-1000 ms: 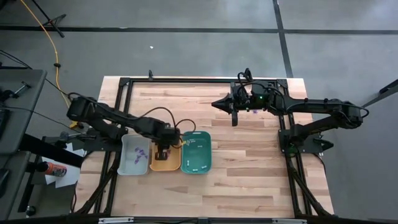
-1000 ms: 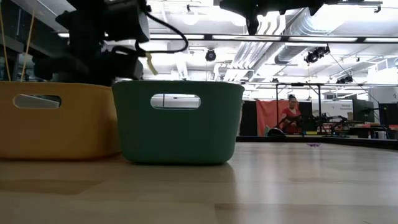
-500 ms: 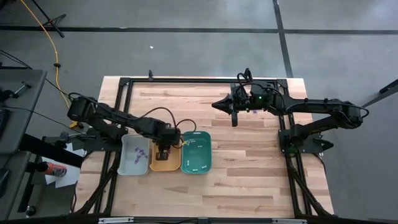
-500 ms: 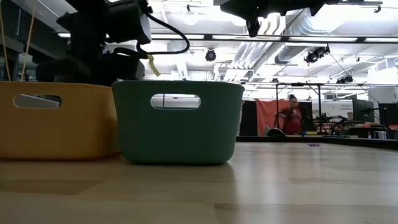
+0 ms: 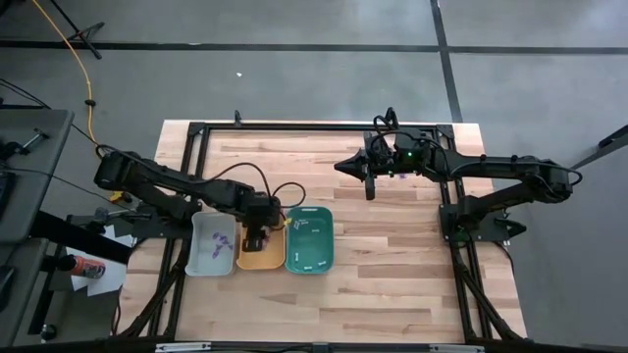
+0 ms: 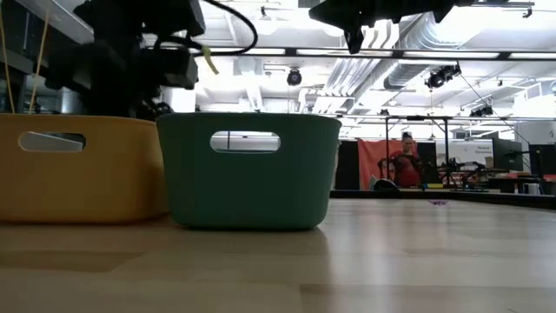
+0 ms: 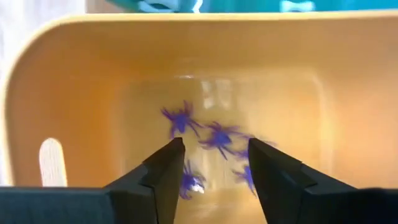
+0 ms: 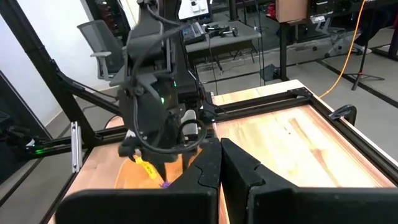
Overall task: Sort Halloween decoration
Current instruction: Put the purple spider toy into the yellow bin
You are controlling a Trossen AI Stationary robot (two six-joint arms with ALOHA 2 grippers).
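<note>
My left gripper [image 7: 214,177] stands open, pointing down into the orange tray [image 7: 74,81]. Several purple decoration pieces [image 7: 211,135] lie on the tray's floor below its fingers, clear of them. In the high view this gripper [image 5: 257,233] is over the orange tray [image 5: 261,259], between the grey tray [image 5: 199,257] and the teal tray [image 5: 309,240]. The grey tray holds purple pieces [image 5: 220,241]. White pieces [image 5: 312,263] lie in the teal tray. My right gripper [image 8: 219,165] is shut and empty. It hovers high over the far middle of the table [image 5: 340,164].
The three trays stand side by side at the table's near left. One small purple piece [image 6: 437,203] lies on the bare wood farther off, near my right arm. A black frame [image 5: 294,127] runs along the table's far edge and both sides. A person [image 6: 406,159] shows far behind.
My left gripper has risen a little over the orange tray, and its arm has drawn back slightly toward the table's left edge.
</note>
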